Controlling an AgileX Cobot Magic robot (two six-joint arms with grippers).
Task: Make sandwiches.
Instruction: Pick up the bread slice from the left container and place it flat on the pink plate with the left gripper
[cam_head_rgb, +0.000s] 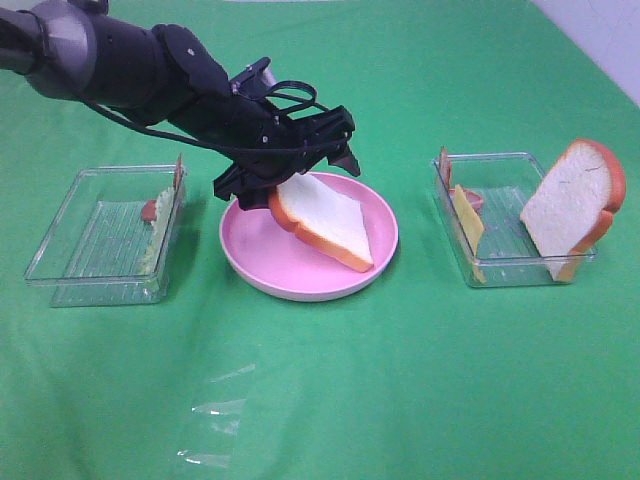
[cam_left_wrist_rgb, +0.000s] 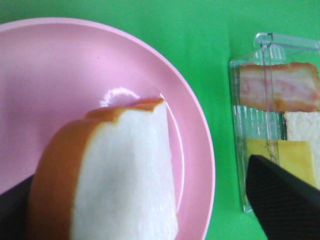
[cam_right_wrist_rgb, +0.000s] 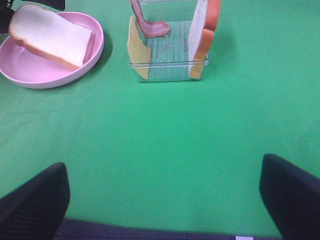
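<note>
Reaching over the middle of the green-covered desk (cam_head_rgb: 400, 380), your left tool (cam_head_rgb: 293, 182) hangs above the round pink plate (cam_head_rgb: 290, 285). Its fingers are spread wide and grip nothing. The white toy bread slice with orange-brown crust (cam_head_rgb: 325, 222) lies tilted across that plate. Its rounded crust end sits between the fingers, close against one and clear of the other. A reddish piece shows just under the slice's far end, too hidden to name.

Your right tool (cam_right_wrist_rgb: 164, 165) stands fully apart and empty over bare green cloth, well back from the plate.

Toward the desk's right edge, the right clear plastic rectangular tray (cam_head_rgb: 500, 272) holds a second bread slice (cam_head_rgb: 570, 205) standing on edge, a yellow cheese square (cam_head_rgb: 468, 225) and a reddish bacon strip (cam_right_wrist_rgb: 147, 25).

Toward the left edge, the left clear plastic rectangular tray (cam_head_rgb: 60, 272) holds pale green lettuce (cam_head_rgb: 158, 228) with a small red piece (cam_head_rgb: 149, 210) beside it.

A scrap of clear film (cam_head_rgb: 215, 405) lies near the desk's front edge.
</note>
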